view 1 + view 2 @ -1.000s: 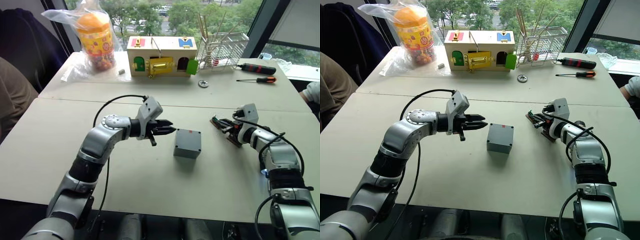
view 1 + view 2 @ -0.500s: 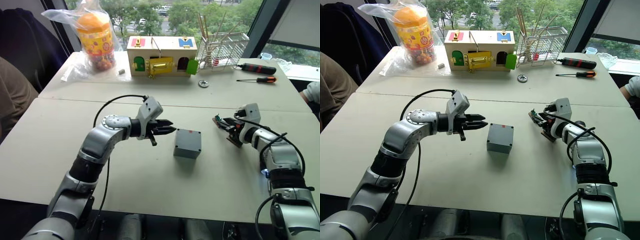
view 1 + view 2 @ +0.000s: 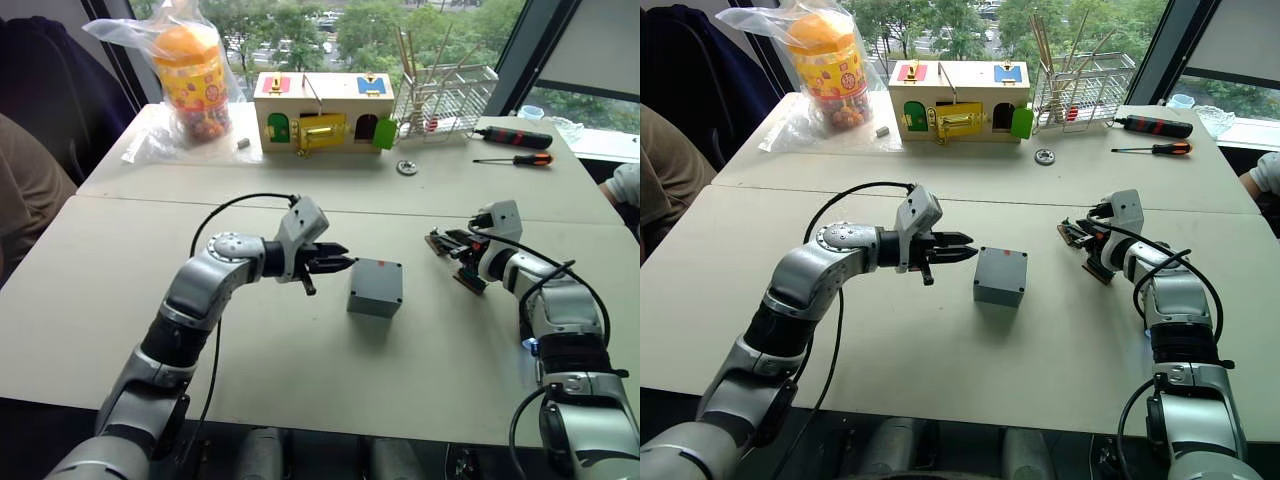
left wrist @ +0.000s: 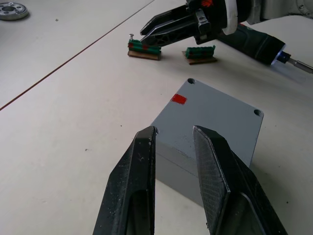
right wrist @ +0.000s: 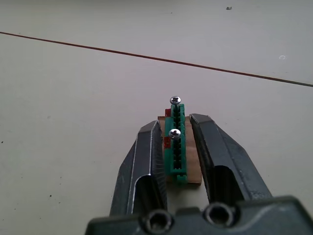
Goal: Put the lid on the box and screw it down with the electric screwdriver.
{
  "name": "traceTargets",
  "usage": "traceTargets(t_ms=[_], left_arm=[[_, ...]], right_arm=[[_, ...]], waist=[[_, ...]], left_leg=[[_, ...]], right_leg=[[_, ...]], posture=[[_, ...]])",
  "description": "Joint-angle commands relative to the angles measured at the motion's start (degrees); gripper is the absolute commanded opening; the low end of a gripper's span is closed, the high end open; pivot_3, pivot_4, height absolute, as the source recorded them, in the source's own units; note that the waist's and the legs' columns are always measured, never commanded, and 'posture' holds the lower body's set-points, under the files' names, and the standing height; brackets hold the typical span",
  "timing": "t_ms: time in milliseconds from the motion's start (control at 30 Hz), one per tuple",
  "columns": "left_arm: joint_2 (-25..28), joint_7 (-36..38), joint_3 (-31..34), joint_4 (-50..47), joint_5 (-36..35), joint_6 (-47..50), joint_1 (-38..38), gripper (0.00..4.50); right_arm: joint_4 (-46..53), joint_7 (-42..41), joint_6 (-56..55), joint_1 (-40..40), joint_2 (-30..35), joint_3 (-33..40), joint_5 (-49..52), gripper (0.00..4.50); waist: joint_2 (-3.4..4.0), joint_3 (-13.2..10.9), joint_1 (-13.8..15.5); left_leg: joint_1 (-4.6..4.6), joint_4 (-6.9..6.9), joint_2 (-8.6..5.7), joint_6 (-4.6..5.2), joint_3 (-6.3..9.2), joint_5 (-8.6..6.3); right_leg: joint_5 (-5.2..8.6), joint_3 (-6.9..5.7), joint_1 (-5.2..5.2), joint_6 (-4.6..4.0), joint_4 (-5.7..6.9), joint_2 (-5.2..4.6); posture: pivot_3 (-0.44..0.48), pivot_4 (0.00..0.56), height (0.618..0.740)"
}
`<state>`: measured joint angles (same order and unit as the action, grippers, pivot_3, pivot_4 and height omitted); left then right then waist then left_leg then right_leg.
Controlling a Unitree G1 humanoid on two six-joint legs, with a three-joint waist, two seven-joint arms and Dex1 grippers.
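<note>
Grey plastic, the box (image 3: 376,286) sits mid-table with its lid (image 4: 215,105) already on top, a red mark near one corner. The left gripper (image 4: 174,142) hovers just beside the box, jaws narrowly parted and empty. The right gripper (image 5: 174,138) straddles a green strip (image 5: 175,149) holding two screws, jaws narrow on either side of it. The electric screwdriver (image 3: 514,137) lies close by under the right arm.

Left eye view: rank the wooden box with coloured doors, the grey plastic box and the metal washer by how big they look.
1. Wooden box with coloured doors, largest though farthest away.
2. Grey plastic box, smaller despite being nearer.
3. Round metal washer, by far the smallest.
</note>
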<state>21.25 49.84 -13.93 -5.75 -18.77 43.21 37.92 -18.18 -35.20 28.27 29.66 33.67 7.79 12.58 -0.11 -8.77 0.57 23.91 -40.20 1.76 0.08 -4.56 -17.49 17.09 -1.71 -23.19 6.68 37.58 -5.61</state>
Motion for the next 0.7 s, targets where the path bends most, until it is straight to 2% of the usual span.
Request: traceTargets(t_ms=[33, 700], left_arm=[[-0.2, -0.2, 0.4, -1.4, -0.6, -1.0, 0.4, 1.20], [-0.3, 0.2, 0.4, -0.7, -0.6, -1.6, 0.5, 1.20]], right_arm=[[1.3, 0.1, -0.9, 0.8, 0.3, 0.6, 0.1, 0.02], [8.2, -0.6, -0.8, 0.2, 1.5, 3.4, 3.0, 0.02]], waist=[[0.00, 0.0, 0.0], [0.00, 0.0, 0.1]], left_leg=[[0.00, 0.00, 0.00, 0.00, 0.00, 0.00], [0.00, 0.00, 0.00, 0.00, 0.00, 0.00]], right_leg=[[0.00, 0.00, 0.00, 0.00, 0.00, 0.00], [0.00, 0.00, 0.00, 0.00, 0.00, 0.00]], posture=[[0.000, 0.150, 0.708], [0.000, 0.150, 0.708]])
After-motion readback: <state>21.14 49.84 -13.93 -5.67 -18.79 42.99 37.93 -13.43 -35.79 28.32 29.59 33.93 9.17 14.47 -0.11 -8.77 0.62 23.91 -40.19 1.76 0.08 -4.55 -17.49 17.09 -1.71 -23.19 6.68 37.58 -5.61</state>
